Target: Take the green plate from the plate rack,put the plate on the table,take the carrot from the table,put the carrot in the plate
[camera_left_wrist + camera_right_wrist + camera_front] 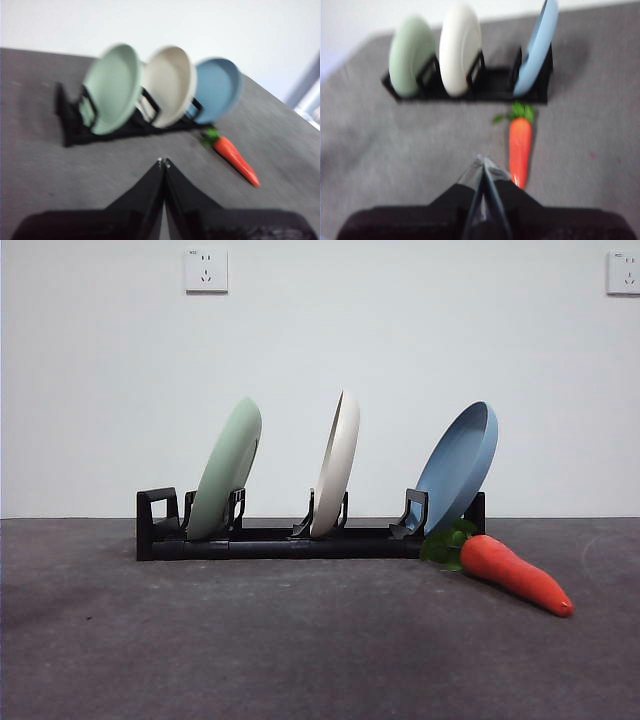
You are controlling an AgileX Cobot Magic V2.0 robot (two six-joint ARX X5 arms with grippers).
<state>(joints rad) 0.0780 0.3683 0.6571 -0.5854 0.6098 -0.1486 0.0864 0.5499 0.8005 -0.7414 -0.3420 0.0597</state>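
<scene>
The green plate (226, 469) stands tilted in the left slot of the black plate rack (290, 540). It also shows in the left wrist view (112, 87) and the right wrist view (411, 55). The carrot (512, 571) lies on the table (300, 650) just right of the rack, leaves toward the rack. It shows in the left wrist view (235, 159) and the right wrist view (519, 147). My left gripper (163, 161) is shut and empty, well short of the rack. My right gripper (481, 160) is shut and empty, high above the table, short of the carrot. Neither arm shows in the front view.
A cream-white plate (337, 465) stands in the rack's middle slot and a blue plate (458, 466) leans in the right slot, just above the carrot's leaves. A white wall with two sockets (206, 271) is behind the table.
</scene>
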